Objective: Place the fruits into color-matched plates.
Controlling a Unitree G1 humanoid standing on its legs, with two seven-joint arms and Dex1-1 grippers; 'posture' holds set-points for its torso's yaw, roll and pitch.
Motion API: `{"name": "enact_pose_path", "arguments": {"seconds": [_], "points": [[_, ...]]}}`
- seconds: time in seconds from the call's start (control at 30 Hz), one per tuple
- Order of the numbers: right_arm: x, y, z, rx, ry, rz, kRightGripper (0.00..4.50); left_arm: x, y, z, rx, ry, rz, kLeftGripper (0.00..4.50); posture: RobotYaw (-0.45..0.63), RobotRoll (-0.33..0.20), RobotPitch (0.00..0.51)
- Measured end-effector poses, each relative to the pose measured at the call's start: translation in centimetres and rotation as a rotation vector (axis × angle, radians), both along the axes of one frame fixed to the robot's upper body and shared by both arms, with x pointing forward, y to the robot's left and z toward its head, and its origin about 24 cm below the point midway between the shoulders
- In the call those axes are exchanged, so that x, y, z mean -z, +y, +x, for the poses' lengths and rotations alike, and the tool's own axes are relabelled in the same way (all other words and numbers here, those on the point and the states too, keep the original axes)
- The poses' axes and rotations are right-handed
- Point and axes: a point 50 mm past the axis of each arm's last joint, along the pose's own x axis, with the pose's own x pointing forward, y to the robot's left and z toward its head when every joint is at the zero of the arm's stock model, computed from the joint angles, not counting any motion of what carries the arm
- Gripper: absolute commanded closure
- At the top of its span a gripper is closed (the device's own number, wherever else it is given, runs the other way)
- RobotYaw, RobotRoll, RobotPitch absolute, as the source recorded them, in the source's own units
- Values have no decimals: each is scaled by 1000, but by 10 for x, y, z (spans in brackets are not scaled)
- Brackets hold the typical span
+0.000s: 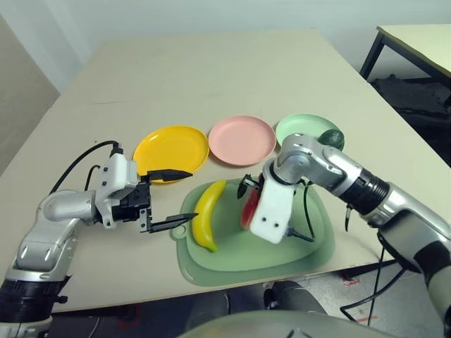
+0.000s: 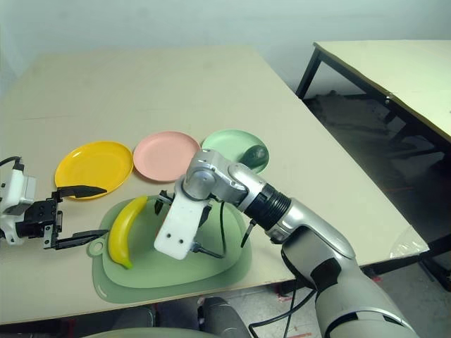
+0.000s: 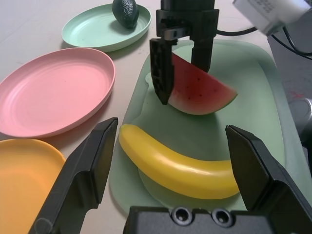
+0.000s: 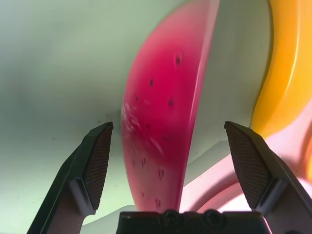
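Right gripper points down over the mat, jaws released and straddling the watermelon; wedge between them, not clamped. Banana lies just beside the wedge on the mat, toward the bench's left edge. Left gripper hovers left of the mat, jaws released, banana ahead of them. Avocado sits in the green plate. Pink plate and yellow plate lie beyond the mat, toward the far edge.
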Motion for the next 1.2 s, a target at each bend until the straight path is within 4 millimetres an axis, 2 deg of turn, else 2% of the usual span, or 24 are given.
{"name": "enact_pose_path", "arguments": {"seconds": [0.33, 0.67, 0.77, 0.93, 0.97, 1.2], "points": [[6, -7, -1, 208, 104, -48, 37, -1, 0, 1, -5, -8, 0, 0, 67, 0, 29], [10, 3, -1, 390, 188, -26, 37, -2, 0, 1, -3, -18, 1, 0, 67, 0, 27], [11, 3, 0, 422, 194, -22, 441, -2, 0, 1, -3, -18, 1, 0, 67, 0, 26], [13, 1, 0, 448, 207, -34, 2154, -2, 0, 1, -3, -18, 2, 0, 66, 0, 27], [12, 1, 0, 445, 202, -32, 2340, -2, 0, 1, -3, -18, 3, 0, 66, 0, 27], [13, -4, 1, 476, 205, -42, 2370, -2, 0, 1, 0, -17, 5, 0, 65, 0, 24]]}}
